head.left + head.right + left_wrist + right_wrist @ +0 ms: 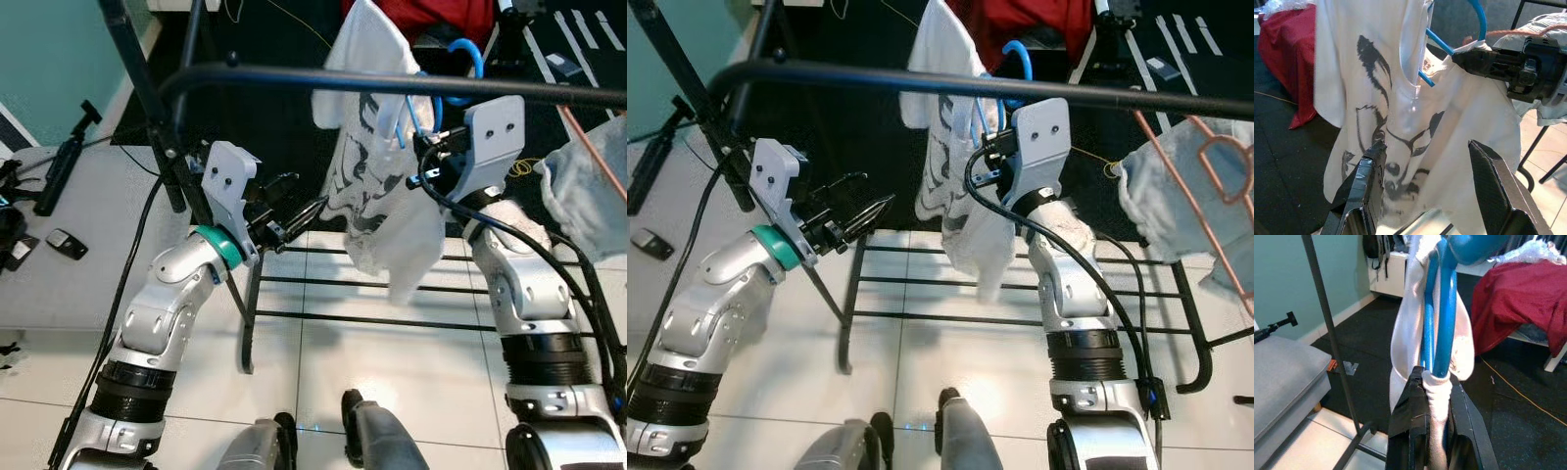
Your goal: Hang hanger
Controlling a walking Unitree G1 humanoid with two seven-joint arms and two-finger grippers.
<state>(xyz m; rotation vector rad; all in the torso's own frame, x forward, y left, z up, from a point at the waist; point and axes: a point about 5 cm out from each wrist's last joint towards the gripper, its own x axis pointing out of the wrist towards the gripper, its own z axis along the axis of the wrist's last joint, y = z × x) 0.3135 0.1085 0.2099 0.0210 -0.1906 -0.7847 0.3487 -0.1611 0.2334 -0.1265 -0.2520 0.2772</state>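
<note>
Clamping blue hanger (pixel 1442 318) and unlettered printed shirt (pixel 1400 122), right end effector (pixel 1437 431).

A black clothes rack (pixel 411 86) is stood on the white tiled floor (pixel 392 352), a white printed shirt (pixel 377 166) on a blue hanger (pixel 460 59) being held near its top bar by the right hand (pixel 416 162).

A home laundry corner: garment rack (pixel 392 83), tiled floor (pixel 392 392) (red cloth (pixel 1518 303) behind).

Red cloth (pixel 1518 303) lies behind; grey cushion (pixel 1283 377) sits near tiled floor (pixel 392 362).
</note>
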